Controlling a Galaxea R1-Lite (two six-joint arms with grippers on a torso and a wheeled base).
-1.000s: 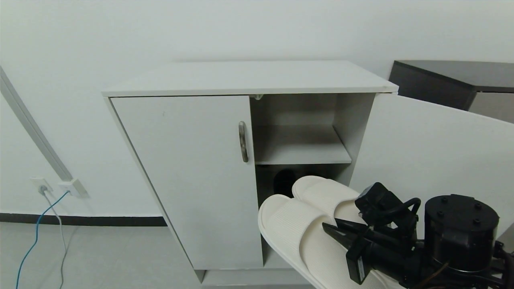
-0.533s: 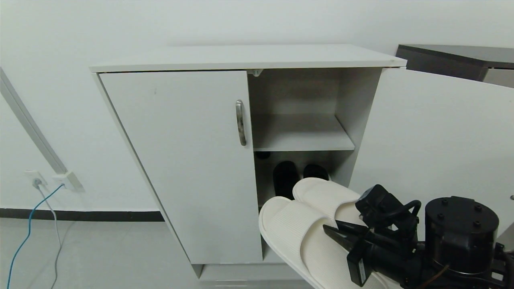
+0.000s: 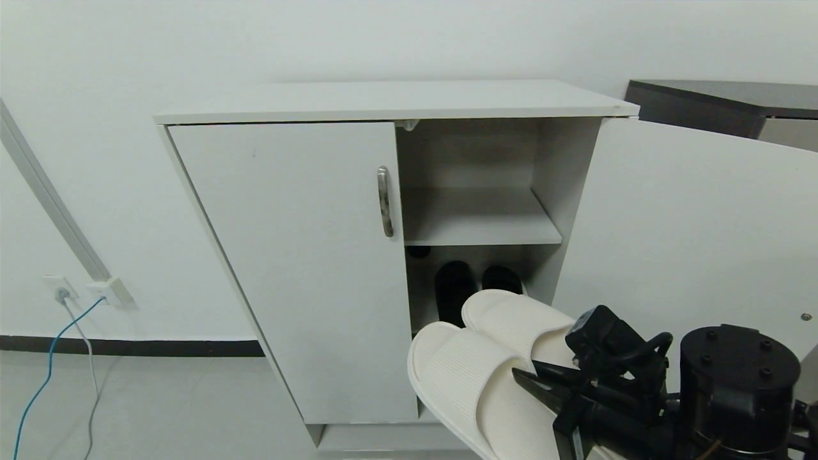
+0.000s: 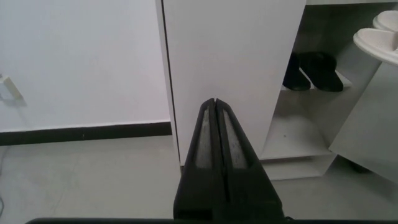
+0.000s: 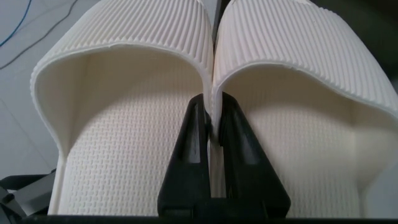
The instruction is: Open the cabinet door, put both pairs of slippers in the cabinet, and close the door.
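Right claw (image 3: 521, 377) is pinched tight on the touching inner edges of the white slippers (image 3: 473, 370), holding the pair side by side with the toes toward the cabinet (image 3: 383, 99), just in front of its open right half and below the front edge of the upper shelf (image 3: 479, 223). Left claw (image 4: 214, 106) has its fingers pressed together with nothing between them, low over the floor (image 4: 81, 174) and facing the closed left door (image 3: 300, 255) with its metal handle (image 3: 384, 201). That door covers the cabinet's left half. The open right door (image 3: 690, 223) stands swung out beside the right arm. Behind the white toes, black slippers (image 3: 455, 284) already sit under the shelf, toward the back. A dark desk (image 3: 722, 102) stands past the cabinet's right corner; a wall socket (image 3: 61, 287) and blue cable (image 3: 38, 390) are off to its left. The right wrist view shows the grip itself, both fingers (image 5: 196, 143) closed on the slippers' rims. The left wrist view shows a bare bottom board (image 4: 298, 134) beneath the black pair.
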